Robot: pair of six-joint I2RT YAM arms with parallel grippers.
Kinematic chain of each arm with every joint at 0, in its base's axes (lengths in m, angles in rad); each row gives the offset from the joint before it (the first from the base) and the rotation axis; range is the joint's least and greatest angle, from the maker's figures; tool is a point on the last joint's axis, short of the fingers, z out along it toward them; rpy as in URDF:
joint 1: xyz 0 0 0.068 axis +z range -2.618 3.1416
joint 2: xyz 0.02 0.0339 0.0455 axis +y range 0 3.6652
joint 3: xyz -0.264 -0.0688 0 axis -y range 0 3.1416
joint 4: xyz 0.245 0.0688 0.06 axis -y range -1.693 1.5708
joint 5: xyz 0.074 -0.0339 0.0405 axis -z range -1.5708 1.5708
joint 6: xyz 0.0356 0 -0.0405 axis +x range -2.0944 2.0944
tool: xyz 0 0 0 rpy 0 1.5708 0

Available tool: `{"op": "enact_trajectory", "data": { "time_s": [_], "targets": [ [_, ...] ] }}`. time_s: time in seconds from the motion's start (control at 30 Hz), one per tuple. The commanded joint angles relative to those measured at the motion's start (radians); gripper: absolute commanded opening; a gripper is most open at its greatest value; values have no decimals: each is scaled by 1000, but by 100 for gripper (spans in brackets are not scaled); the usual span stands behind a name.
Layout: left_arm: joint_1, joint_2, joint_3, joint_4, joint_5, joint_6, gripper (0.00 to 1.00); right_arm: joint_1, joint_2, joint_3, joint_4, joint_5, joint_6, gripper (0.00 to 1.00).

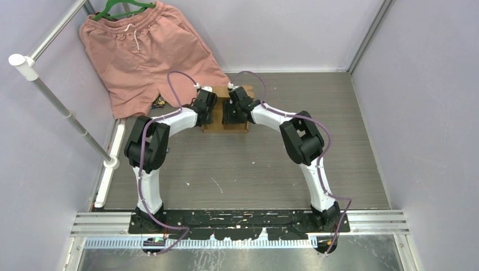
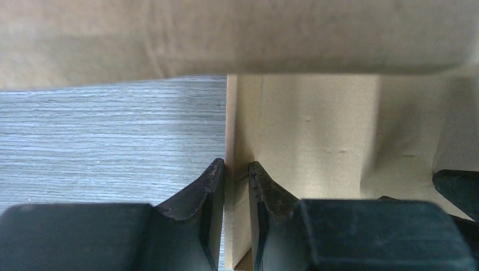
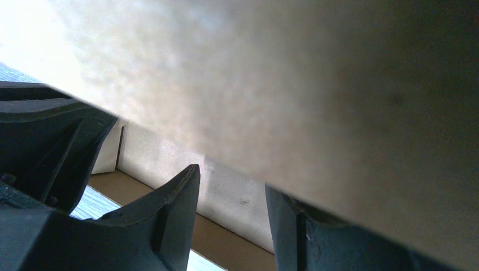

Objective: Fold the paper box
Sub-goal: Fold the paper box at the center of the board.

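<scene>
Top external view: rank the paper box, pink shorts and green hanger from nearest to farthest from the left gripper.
1. paper box, right at the left gripper.
2. pink shorts, back left of it.
3. green hanger, far back-left corner, atop the shorts.

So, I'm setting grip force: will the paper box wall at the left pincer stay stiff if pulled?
Probably stiff: the paper box wall in the left pincer stands straight. Its creased panels likely hinge. Thin walls suggest it slides.
</scene>
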Motion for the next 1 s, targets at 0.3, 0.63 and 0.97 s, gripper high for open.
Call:
{"op": "enact_trajectory", "data": {
  "time_s": [0.3, 0.63, 0.97],
  "targets": [
    [16, 41, 54, -32, -159, 25, 0, 11, 95, -57, -231, -7, -14, 53],
    [33, 47, 76, -72, -180, 4, 1, 11, 102, -39, -254, -5, -24, 53],
    [52, 44, 89, -120, -223, -11, 31, 11, 104, -37, -261, -3, -27, 53]
  ]
}}
